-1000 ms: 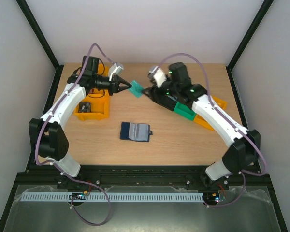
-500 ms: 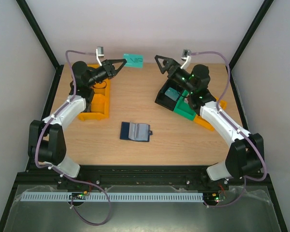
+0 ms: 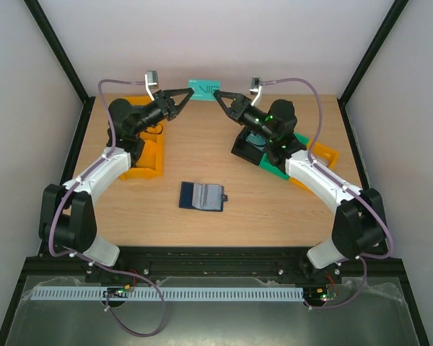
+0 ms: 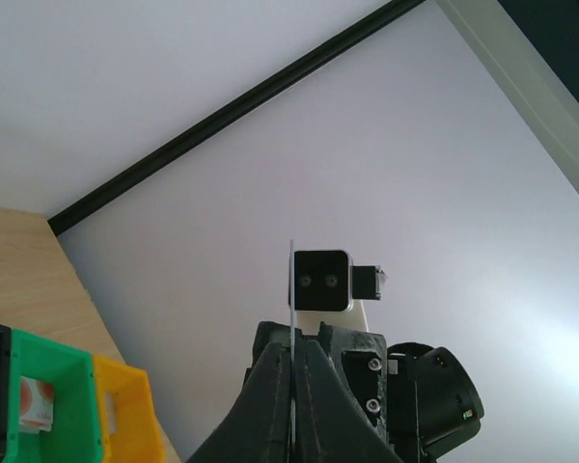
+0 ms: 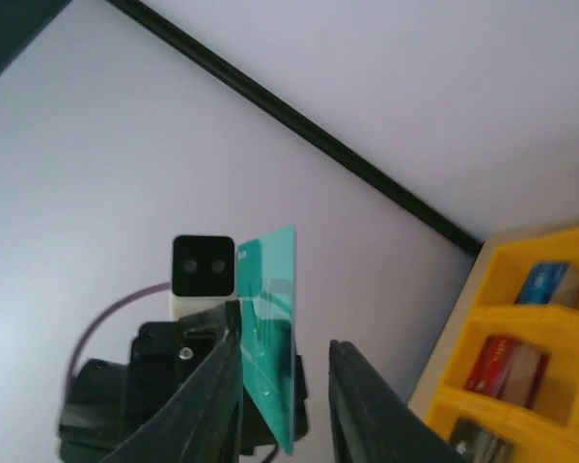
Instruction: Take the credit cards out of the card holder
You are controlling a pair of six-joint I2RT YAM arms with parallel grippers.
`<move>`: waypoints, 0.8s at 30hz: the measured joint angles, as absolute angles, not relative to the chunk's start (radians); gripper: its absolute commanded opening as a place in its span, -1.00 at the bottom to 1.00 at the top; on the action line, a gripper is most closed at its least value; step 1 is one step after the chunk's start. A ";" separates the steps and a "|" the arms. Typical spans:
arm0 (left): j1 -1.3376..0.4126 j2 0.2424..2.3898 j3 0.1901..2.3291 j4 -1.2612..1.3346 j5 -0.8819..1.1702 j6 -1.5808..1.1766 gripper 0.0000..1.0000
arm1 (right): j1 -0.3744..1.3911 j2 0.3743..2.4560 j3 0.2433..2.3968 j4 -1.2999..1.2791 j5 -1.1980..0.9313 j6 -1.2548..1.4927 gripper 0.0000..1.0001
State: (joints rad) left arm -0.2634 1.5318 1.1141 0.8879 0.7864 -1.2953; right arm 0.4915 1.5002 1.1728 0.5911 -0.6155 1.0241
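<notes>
As left fingers [image 4: 262,405] pinch card [image 3: 204,88], right fingers [image 5: 210,386] straddle

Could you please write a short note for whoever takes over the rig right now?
Left gripper: shut on a teal credit card, raised above the table's far edge.
Right gripper: open, straddling that card's free end.
Card holder: open on the table, neither arm touching it.
Done: one card out.
Left: set this card down; check the holder for more cards, I cannot tell from here.
</notes>
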 measured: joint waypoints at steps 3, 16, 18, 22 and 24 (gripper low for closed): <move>-0.266 1.531 1.108 0.884 0.786 -1.294 -0.95 | 0.492 1.510 1.173 0.612 -0.622 1.041 -0.96; -0.268 1.506 1.109 0.660 0.748 -1.079 0.99 | 0.435 1.521 1.187 0.460 -0.577 1.074 -0.97; -0.270 1.499 1.121 0.519 0.700 -0.953 0.98 | 0.377 1.506 1.185 0.332 -0.507 1.079 -0.97; -0.267 1.494 1.134 0.285 0.583 -0.733 0.99 | 0.257 1.475 1.185 0.031 -0.295 1.078 -0.97; -0.259 1.489 1.134 0.197 0.537 -0.656 0.99 | 0.224 1.473 1.185 -0.086 -0.210 1.073 -0.97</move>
